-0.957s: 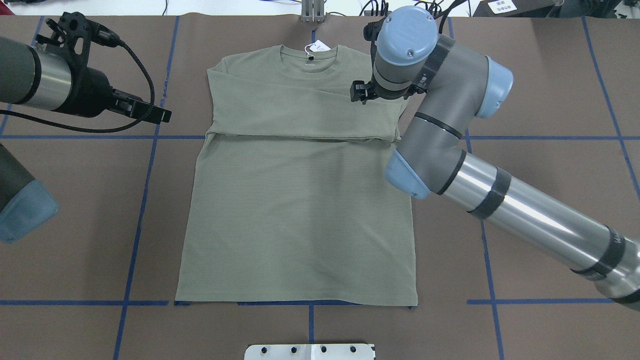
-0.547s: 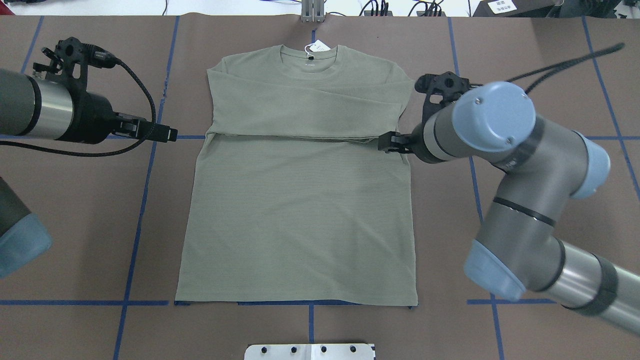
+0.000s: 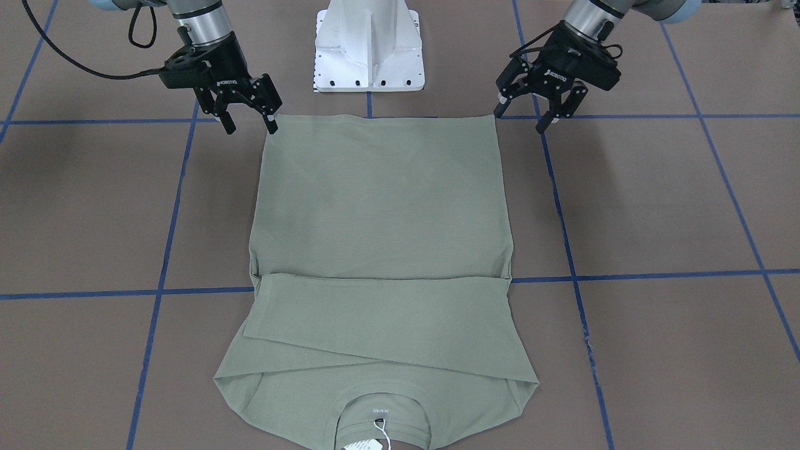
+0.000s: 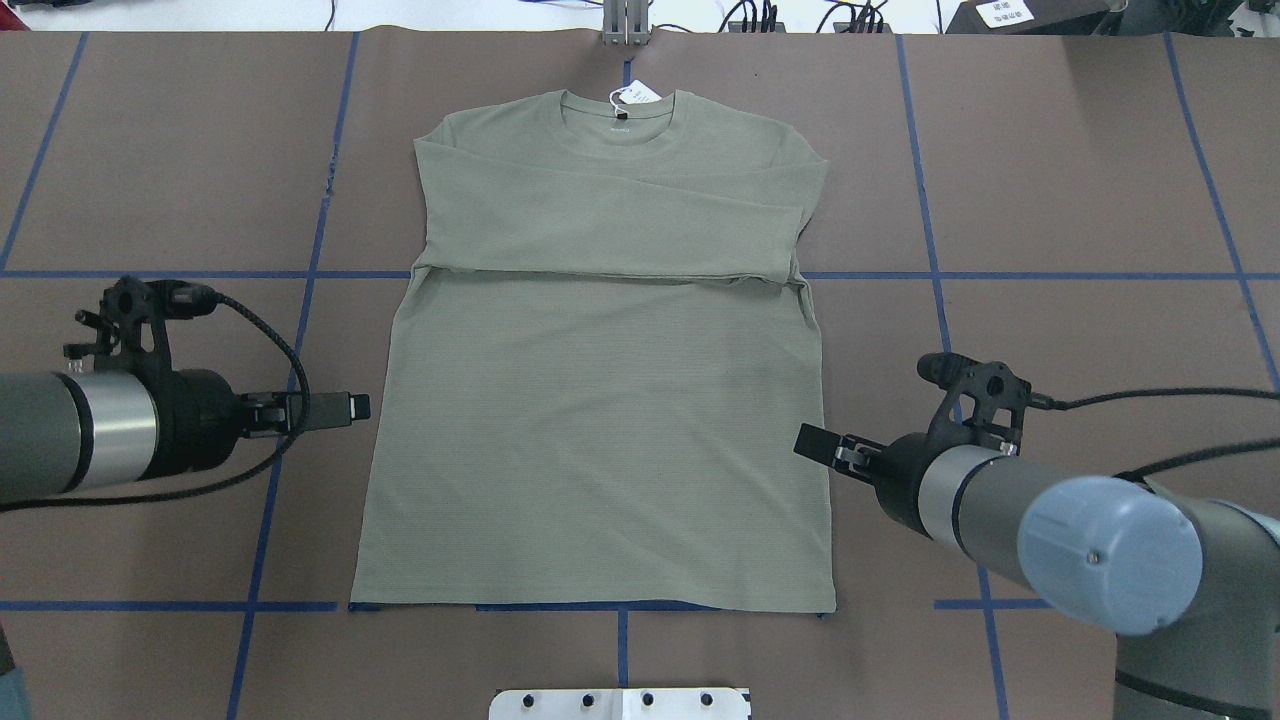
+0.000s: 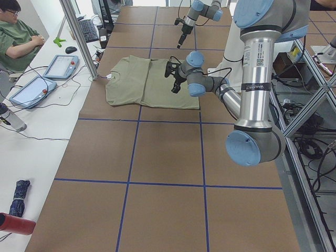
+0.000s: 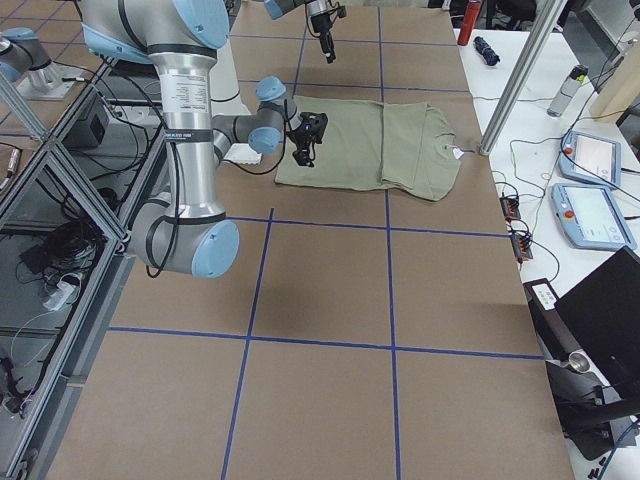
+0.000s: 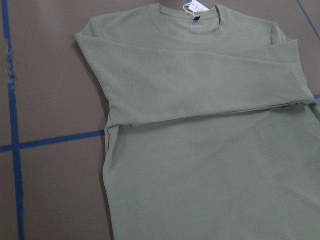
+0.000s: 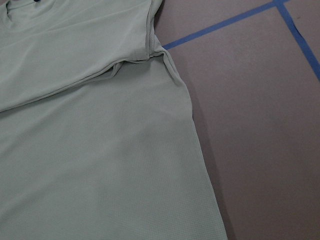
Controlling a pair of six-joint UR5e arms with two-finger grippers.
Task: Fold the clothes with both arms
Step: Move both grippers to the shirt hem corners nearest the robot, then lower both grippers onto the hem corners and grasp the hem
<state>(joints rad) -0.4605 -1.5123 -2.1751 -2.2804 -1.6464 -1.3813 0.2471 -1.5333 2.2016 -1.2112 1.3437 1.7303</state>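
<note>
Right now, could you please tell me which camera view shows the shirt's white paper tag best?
The overhead exterior view: the whole tag lies uncropped at the collar of the shirt. The front-facing and left wrist views crop it at the frame edge; the side views show only a speck; the right wrist view misses it.

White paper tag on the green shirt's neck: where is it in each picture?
Front-facing: white paper tag at bottom middle.
Overhead: top middle.
Exterior left: tiny speck at shirt's left end.
Exterior right: shirt's right end.
Left wrist: top edge.
Right wrist: not in it.
Landmark: sage-green ribbed shirt's round collar.
</note>
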